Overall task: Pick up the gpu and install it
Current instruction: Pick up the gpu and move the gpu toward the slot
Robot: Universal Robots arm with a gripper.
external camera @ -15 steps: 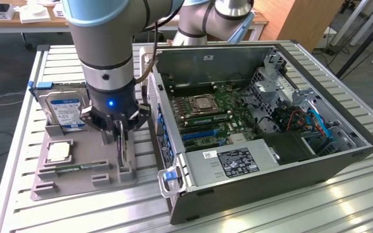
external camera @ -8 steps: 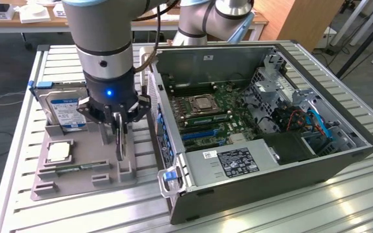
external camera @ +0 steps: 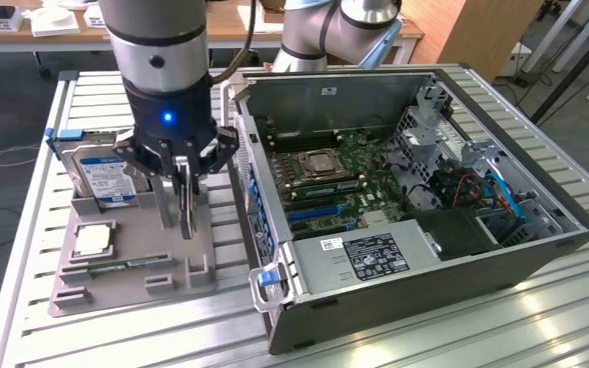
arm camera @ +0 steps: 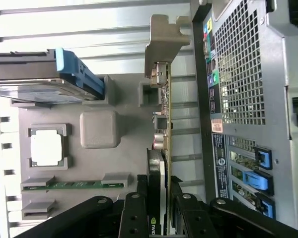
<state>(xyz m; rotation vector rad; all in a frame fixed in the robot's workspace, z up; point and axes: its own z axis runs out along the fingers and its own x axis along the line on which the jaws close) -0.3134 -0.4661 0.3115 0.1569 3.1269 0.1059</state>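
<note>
Pincer (external camera: 185, 211) between hard drive (external camera: 100, 172) and case wall (external camera: 258, 199); case open on top.

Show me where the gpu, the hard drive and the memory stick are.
gpu (arm camera: 164, 129), wrist view, edge of its board.
hard drive (external camera: 103, 178), exterior view, its blue-white label.
memory stick (arm camera: 72, 185), wrist view, middle of the green strip.

**gpu (arm camera: 158, 166) on edge, jaws clamped on it**

Thin card with a black face, a green board edge and a silver end bracket (arm camera: 165, 42). It stands upright at the side of the grey holder (external camera: 120, 285) nearest the PC case (external camera: 428, 268), with the jaws pinching both faces.
</note>
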